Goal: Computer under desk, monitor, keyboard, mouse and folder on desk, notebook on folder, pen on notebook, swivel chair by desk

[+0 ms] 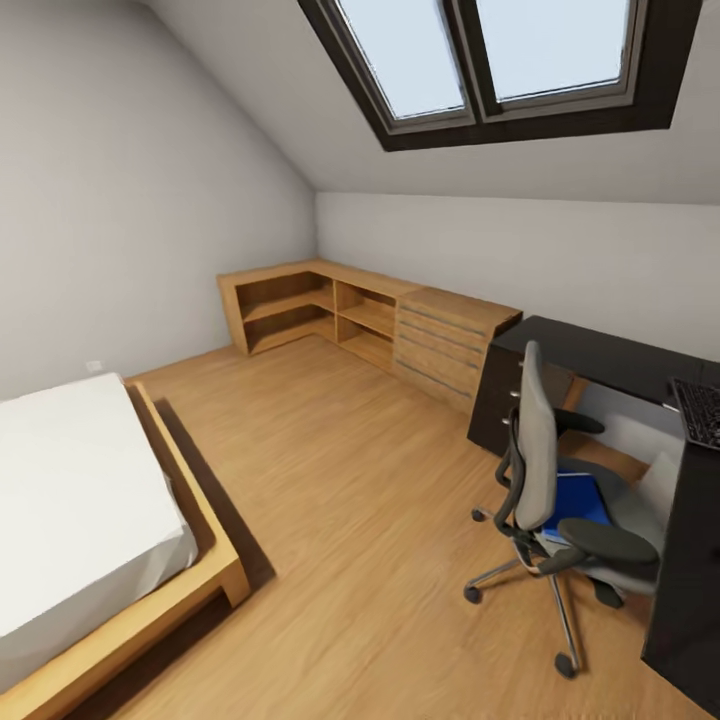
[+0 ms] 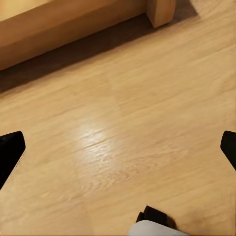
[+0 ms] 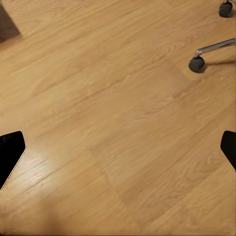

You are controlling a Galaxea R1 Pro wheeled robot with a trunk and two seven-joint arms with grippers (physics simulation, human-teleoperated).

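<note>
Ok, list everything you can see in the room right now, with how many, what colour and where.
swivel chair: one, grey with dark armrests, at the desk, head view's right.
folder: one, bright blue, on the chair seat.
desk: one, glossy black, right side against the far wall.
keyboard: one, dark, on the desk at the right edge, partly cut off.
shelf and drawer unit: one, light wood, in the far corner.
bed: one, white mattress on a wooden frame, lower left.
skylight: one, dark-framed, two panes, in the sloped ceiling.
floor: light wood.
left pincer: black fingertips wide apart, over bare floor near the bed frame.
right pincer: black fingertips wide apart, over floor near a chair caster.
</note>
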